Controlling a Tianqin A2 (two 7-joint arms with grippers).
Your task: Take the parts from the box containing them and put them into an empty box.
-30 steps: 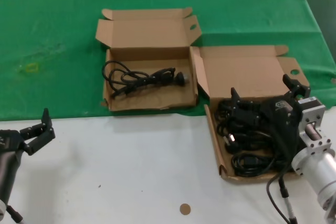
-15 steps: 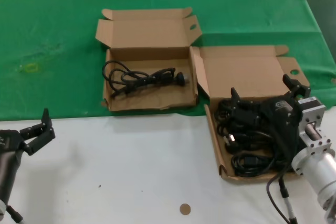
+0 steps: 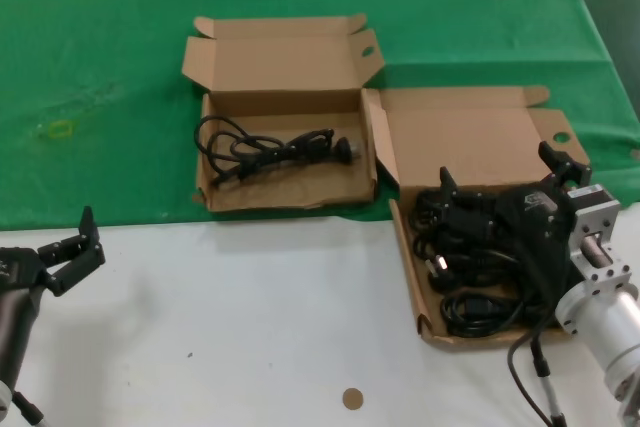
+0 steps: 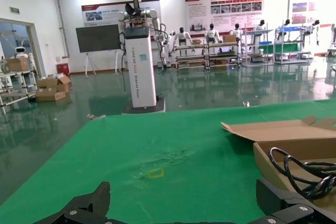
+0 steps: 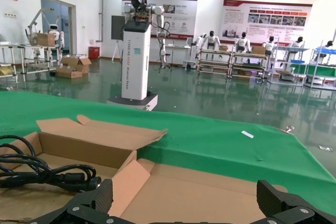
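A: So, where are the power cords [image 3: 478, 269] sat?

B: Piled in loose loops in the right cardboard box [image 3: 462, 137], lid flap up at the back. One more cord [image 3: 268, 150] is seen lying flat in the left cardboard box [image 3: 283, 67], w/ its plug toward the box's right side. Boxes sit side by side, nearly touching, the left one on the green cloth [image 3: 100, 67], the right one mostly on the white table.

A: And the grippers?

B: Right gripper [image 3: 500, 182] is held over the pile, fingers spread wide apart, nothing gripped; contact w/ the cords can't be made out. Left gripper [image 3: 72, 247] is parked low over the white table [image 3: 250, 327], well apart from both boxes, also spread and empty.

A: How should the pick be done, then?

B: Probably one cord only should be aimed at, a top loop rather than a plug, since the loops look tangled and neighbours could be dragged up. Fingers should be lowered astride a single strand, closed fully, then lifted straight up so the near box wall isn't snagged. After that the load would be carried across the shared walls and let go over bare cardboard beside the lone cord.
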